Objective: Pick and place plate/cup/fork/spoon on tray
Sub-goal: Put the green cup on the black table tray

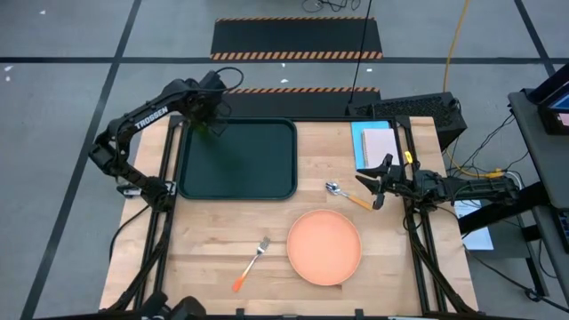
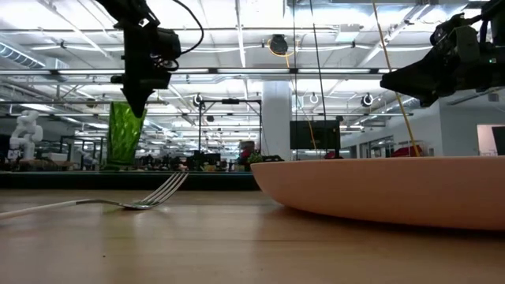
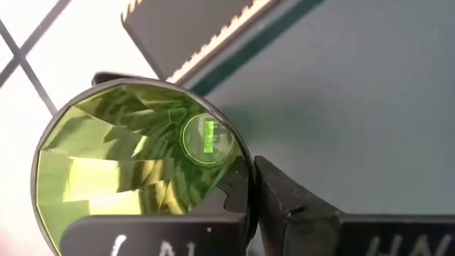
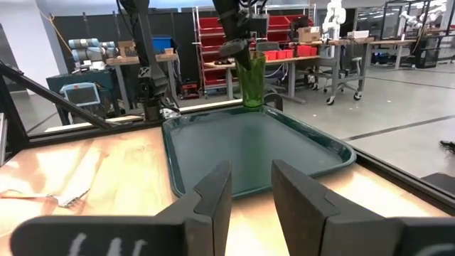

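Note:
My left gripper (image 1: 206, 120) is shut on the translucent green cup (image 1: 210, 129) over the far left corner of the dark tray (image 1: 237, 164). The cup (image 4: 250, 80) stands upright there. Whether its base touches the tray cannot be told. The salmon-orange plate (image 1: 324, 246) lies flat on the table near the front edge. The fork (image 1: 252, 264) lies to its left, and the spoon (image 1: 345, 193) lies beyond it. My right gripper (image 1: 378, 182) hovers open at the table's right, next to the spoon, with nothing between its fingers (image 4: 213, 199). My left gripper pinches the cup's wall at the rim (image 3: 245, 186), one finger inside the cup and one finger (image 3: 298, 206) outside. The fingers come from above, pointing steeply down. The cup (image 2: 124, 134) hangs upright below them.
A light blue sheet with a pale notepad (image 1: 378, 142) lies at the table's far right, and a large dark speckled object lies behind it, off the table. Bare wood shows between the tray and the plate.

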Robot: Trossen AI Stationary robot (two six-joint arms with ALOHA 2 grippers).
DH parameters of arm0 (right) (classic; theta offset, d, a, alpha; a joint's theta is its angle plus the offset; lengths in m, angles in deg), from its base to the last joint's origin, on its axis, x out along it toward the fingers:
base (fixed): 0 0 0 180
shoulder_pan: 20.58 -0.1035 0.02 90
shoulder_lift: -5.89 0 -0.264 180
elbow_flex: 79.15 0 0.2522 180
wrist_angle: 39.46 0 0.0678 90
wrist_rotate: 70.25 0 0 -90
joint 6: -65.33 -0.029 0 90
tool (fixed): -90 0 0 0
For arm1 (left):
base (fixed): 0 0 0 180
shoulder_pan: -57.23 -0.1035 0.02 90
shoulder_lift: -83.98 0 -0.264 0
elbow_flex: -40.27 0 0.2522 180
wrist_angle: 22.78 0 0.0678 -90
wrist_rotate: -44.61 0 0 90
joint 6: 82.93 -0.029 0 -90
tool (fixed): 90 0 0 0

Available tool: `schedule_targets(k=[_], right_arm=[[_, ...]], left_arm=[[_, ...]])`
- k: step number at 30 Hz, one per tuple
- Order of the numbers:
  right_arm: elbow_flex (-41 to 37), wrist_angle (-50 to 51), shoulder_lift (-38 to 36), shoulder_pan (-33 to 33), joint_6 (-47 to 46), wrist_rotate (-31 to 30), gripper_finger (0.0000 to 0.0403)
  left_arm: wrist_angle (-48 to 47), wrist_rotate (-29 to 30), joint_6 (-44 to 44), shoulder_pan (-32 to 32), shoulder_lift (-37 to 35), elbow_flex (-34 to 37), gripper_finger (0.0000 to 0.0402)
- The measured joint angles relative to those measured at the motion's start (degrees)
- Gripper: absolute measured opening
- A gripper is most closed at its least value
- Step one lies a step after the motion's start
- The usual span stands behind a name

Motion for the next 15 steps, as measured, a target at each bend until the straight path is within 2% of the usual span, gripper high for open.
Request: schedule_targets(k=[7, 15], right_arm=[[0.0, 0.0, 0.0, 0.0, 0.0, 0.0, 0.0096], [0.0, 0.1, 0.0, 0.0, 0.0, 0.0, 0.0096]], left_arm=[[1.4, 0.1, 1.2, -0.3, 0.0, 0.3, 0.0031], [6.6, 0.1, 1.4, -3.2, 0.0, 6.4, 0.0034]])
